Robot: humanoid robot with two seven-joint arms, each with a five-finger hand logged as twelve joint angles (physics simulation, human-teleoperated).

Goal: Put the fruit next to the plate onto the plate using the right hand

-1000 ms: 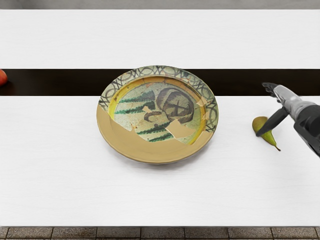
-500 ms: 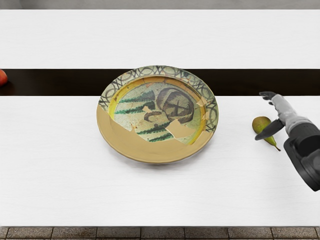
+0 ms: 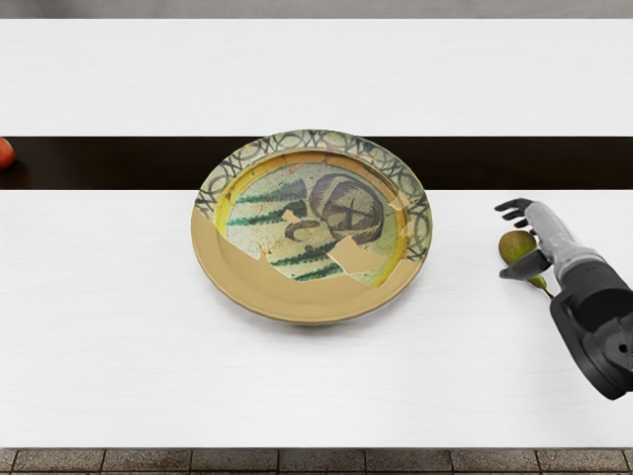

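A green pear (image 3: 514, 246) lies on the white table to the right of the patterned plate (image 3: 237, 280). My right hand (image 3: 519, 237) comes in from the right edge and sits around the pear, its fingers (image 3: 512, 209) spread above it and the thumb (image 3: 524, 267) below it. The fingers do not visibly press on the fruit, and the pear rests on the table. The hand and forearm cover the pear's right side. The plate holds nothing. The left hand does not show.
A red fruit (image 3: 5, 152) peeks in at the left edge, in the dark gap (image 3: 119, 163) between the two white table surfaces. The table's front edge (image 3: 316, 447) runs along the bottom.
My right hand has moved left and down, from above and right of the pear to around it. The forearm has swung lower in the picture. The pear has stayed in place.
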